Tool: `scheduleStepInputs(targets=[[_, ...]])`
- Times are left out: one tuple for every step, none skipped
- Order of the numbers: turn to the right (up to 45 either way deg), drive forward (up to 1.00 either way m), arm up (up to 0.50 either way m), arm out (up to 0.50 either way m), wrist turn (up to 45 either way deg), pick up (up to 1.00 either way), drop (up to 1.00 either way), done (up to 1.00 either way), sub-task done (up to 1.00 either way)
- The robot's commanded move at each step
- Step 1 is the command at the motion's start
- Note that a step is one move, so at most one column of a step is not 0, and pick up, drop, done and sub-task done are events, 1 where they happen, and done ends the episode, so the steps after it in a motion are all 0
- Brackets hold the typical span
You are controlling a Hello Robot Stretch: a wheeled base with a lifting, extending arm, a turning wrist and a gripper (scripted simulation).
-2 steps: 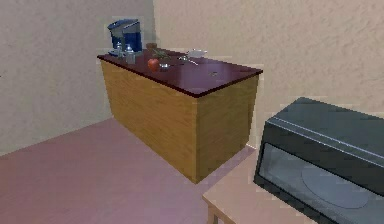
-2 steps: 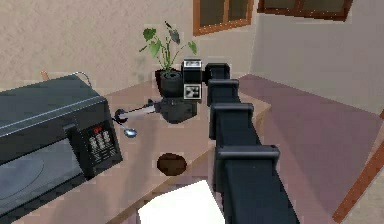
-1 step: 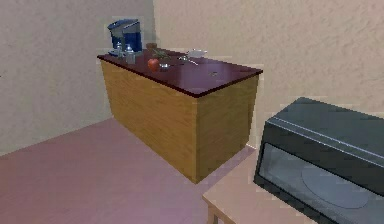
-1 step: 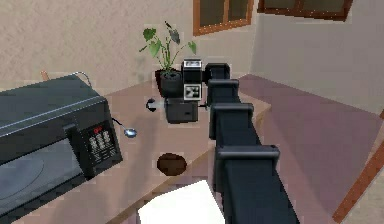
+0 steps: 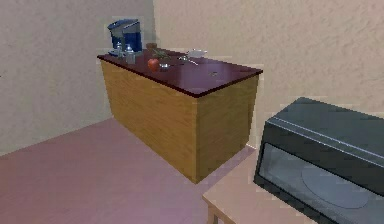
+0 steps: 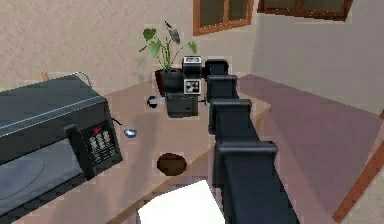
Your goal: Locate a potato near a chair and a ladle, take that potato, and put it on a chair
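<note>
A brown oval lump that looks like a potato lies on the tan tabletop, just left of the arm's dark bar. Farther out along the arm stand the two white marker squares. The gripper sits left of them, above the table and in front of a plant pot. I cannot tell whether it holds anything. In the forward view a small red round thing and thin metal utensils lie on a wooden counter's dark red top.
A black microwave stands on the table left of the arm; it shows again as the microwave. A potted plant stands at the table's far end. A small blue-white object lies on the table, and a flat white shape is in front of its near edge. A blue appliance stands on the counter.
</note>
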Motion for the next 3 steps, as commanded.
scheduleStepInputs(targets=[[0.0, 0.00, -0.30, 0.00, 0.0, 0.00, 0.00, 0.00, 0.00], [0.0, 0.00, 0.00, 0.00, 0.0, 1.00, 0.00, 0.00, 0.00], [0.0, 0.00, 0.10, 0.00, 0.0, 0.00, 0.00, 0.00, 0.00]])
